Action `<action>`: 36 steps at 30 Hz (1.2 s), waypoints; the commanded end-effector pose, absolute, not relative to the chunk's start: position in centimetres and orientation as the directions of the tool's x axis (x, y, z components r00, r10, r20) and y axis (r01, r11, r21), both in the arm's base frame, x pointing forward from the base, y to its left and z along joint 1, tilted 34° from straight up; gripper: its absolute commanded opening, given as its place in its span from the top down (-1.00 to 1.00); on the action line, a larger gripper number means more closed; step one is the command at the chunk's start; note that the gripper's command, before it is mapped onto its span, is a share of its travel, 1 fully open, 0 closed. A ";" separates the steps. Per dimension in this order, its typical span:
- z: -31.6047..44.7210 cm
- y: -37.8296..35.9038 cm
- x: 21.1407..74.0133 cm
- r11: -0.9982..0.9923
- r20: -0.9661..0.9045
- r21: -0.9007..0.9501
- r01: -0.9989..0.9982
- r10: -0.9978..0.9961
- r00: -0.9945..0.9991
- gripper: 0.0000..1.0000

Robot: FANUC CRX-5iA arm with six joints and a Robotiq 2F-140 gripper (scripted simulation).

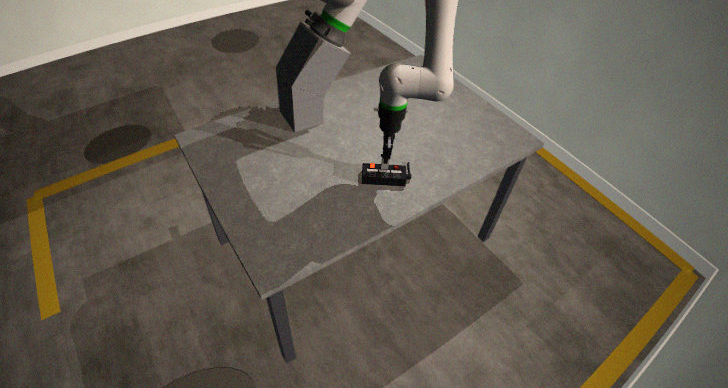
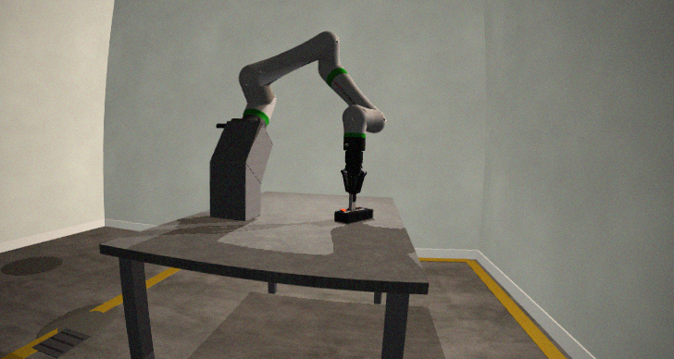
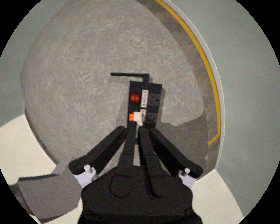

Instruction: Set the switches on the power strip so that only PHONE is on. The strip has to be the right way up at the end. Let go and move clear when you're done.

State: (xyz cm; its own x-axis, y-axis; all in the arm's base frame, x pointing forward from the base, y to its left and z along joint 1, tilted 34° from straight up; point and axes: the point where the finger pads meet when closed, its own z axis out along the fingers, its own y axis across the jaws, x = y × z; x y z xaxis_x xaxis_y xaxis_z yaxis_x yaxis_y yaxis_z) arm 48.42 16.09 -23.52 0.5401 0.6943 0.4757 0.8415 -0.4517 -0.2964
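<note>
A grey, mottled, stone-like counter [image 1: 315, 222] on dark square legs is carrying the strip [image 1: 386, 174], a black, box-shaped bar lying flat with its switch face upward, near the counter's far right part and well apart from the arm's angular grey pedestal [image 1: 305, 79]. On its top face one switch is glowing bright orange-red [image 1: 372, 165] at the left end, and another is showing a duller red [image 1: 396, 167] toward the right; pale label patches along the side are too small to read. The smooth white arm with green bands is pointing straight down, its dark hand [image 1: 385, 157] pinched fully together with nothing between the fingers, the tips standing over the strip's top near the middle; whether they are touching it cannot be told.
</note>
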 end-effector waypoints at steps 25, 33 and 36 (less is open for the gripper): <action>-20.3 13.9 48.4 -0.452 0.476 -0.297 0.841 0.694 0.541 1.00; -20.3 13.9 48.4 -0.452 0.476 -0.297 0.841 0.694 0.541 1.00; -20.3 13.9 48.4 -0.452 0.476 -0.297 0.841 0.694 0.541 1.00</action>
